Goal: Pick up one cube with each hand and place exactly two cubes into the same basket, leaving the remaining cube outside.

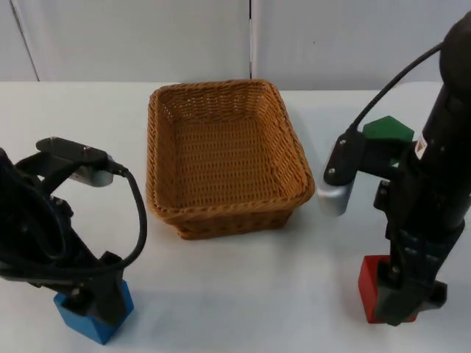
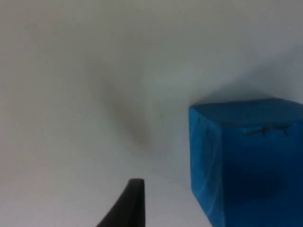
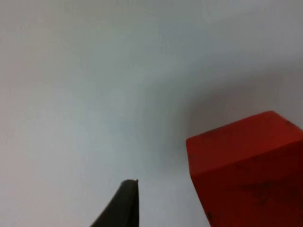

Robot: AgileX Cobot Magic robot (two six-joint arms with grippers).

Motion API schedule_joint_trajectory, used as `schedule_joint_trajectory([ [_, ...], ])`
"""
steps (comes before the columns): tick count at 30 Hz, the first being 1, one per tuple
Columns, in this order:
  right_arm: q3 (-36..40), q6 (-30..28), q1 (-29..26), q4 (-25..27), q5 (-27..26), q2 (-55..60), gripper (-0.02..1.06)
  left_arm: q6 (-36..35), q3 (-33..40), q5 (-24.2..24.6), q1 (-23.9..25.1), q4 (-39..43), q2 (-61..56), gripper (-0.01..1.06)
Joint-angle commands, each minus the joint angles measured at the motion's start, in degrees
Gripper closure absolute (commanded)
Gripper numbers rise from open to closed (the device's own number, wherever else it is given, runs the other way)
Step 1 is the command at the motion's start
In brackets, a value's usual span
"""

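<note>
Three cubes sit on the white table (image 1: 243, 294) in the top view: a blue cube (image 1: 92, 316) at the near left, a red cube (image 1: 374, 288) at the near right, and a green cube (image 1: 388, 130) farther back on the right, partly behind the right arm. Between them, toward the grey wall (image 1: 147, 37), stands the wicker basket (image 1: 163, 154) with nothing inside it. The left gripper (image 1: 103, 298) is down at the blue cube and the right gripper (image 1: 401, 301) is down at the red cube; how their fingers stand I cannot tell from above. In the left wrist view a black fingertip (image 2: 128, 208) stands apart from the blue cube (image 2: 246, 161), bare table between them. In the right wrist view one fingertip (image 3: 120, 205) likewise stands apart from the red cube (image 3: 246, 175); neither cube is gripped.
</note>
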Motion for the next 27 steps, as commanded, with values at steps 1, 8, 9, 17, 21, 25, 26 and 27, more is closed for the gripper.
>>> schedule_joint_trajectory([
  [1,0.0,-0.4,0.1,-0.7,-0.5,0.9,0.0,-0.4,-0.2,-0.3,-0.4,-1.5,0.7,0.0],
  [8,0.0,-0.4,0.1,-1.0,-1.9,4.7,0.0,0.0,-0.2,-2.8,-0.4,-2.0,3.4,0.0],
  [9,0.0,-0.4,0.1,-1.0,-1.9,5.1,0.0,0.0,-0.2,-3.0,-0.4,-2.3,3.6,0.0],
  [17,0.0,-0.4,0.1,-1.2,-2.8,6.4,0.0,0.2,-0.2,-5.9,-0.4,-2.6,5.4,0.0],
  [21,0.0,-0.4,0.1,-1.2,-2.8,6.4,0.0,0.2,-0.2,-7.5,-0.4,-2.6,6.6,0.0],
  [25,0.0,-0.4,0.1,-1.5,-3.0,6.4,0.0,0.2,-0.2,-7.8,-0.4,-2.6,8.1,0.0],
  [26,0.0,-0.4,0.1,-1.6,-3.0,6.4,0.0,0.2,-0.2,-7.8,-0.4,-2.6,8.6,0.0],
  [27,0.0,-0.4,0.1,-1.8,-3.0,6.4,0.01,0.2,-0.2,-7.8,-0.4,-2.7,8.9,0.0],
])
